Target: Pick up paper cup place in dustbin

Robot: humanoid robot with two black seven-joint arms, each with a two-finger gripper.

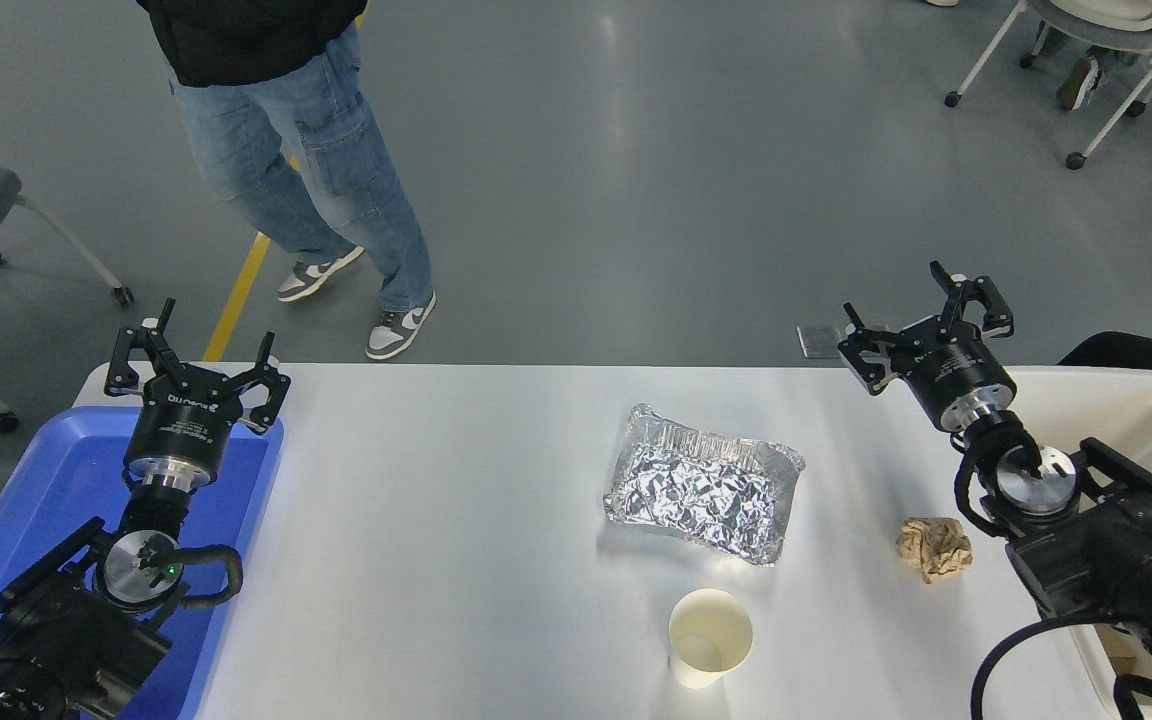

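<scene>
The paper cup (708, 637) stands upright on the white table (436, 520) near its front edge, its cream inside showing. The dustbin (1151, 415) is a large cream-white bin at the table's right end, partly hidden behind my right arm. My right gripper (926, 318) hangs open above the table's far right edge, far behind and to the right of the cup, holding nothing. My left gripper (194, 362) is open over the far end of a blue tray at the lower left.
A crumpled foil tray (701, 482) lies mid-table, just behind the cup. A crumpled brown paper ball (934, 547) sits right of it, close to my right arm. The blue tray (46, 470) fills the left end. A person in jeans (321, 170) stands beyond the far edge.
</scene>
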